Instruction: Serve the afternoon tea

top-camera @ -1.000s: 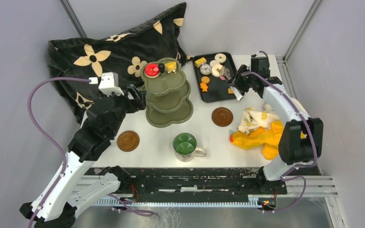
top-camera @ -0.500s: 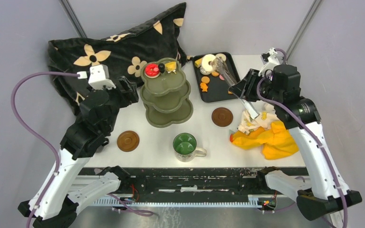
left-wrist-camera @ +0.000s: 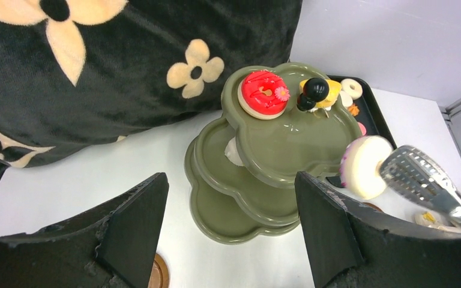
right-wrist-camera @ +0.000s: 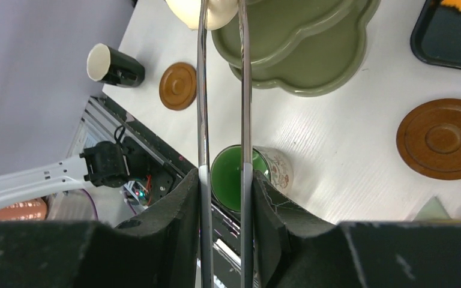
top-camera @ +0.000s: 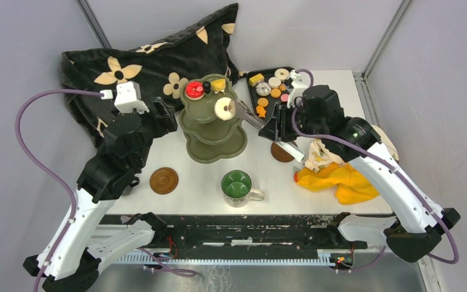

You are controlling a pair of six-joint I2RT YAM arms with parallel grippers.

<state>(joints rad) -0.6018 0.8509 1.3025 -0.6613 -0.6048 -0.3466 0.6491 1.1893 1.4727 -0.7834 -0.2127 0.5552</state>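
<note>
The olive-green three-tier stand (top-camera: 213, 121) stands mid-table with a red donut (top-camera: 194, 89), a yellow pastry (top-camera: 218, 84) and the black knob (top-camera: 207, 86) on top. My right gripper (top-camera: 278, 129) is shut on metal tongs (top-camera: 252, 117), which grip a white donut (top-camera: 224, 109) on edge over the right side of the top tier. The donut also shows in the left wrist view (left-wrist-camera: 363, 166). My left gripper (top-camera: 169, 117) is open and empty just left of the stand (left-wrist-camera: 276, 150). The green-lined mug (top-camera: 237, 184) stands near the front.
A black tray (top-camera: 271, 100) with several pastries sits at the back right. Brown saucers (top-camera: 281, 152) lie at the front left (top-camera: 163, 180) and under my right arm. A yellow cloth (top-camera: 340, 176) is at the right, a black flowered pillow (top-camera: 140, 67) at the back left.
My right arm swung left from the tray to the stand, carrying the white donut in the tongs. My left arm drew back slightly from the stand, then held still.
</note>
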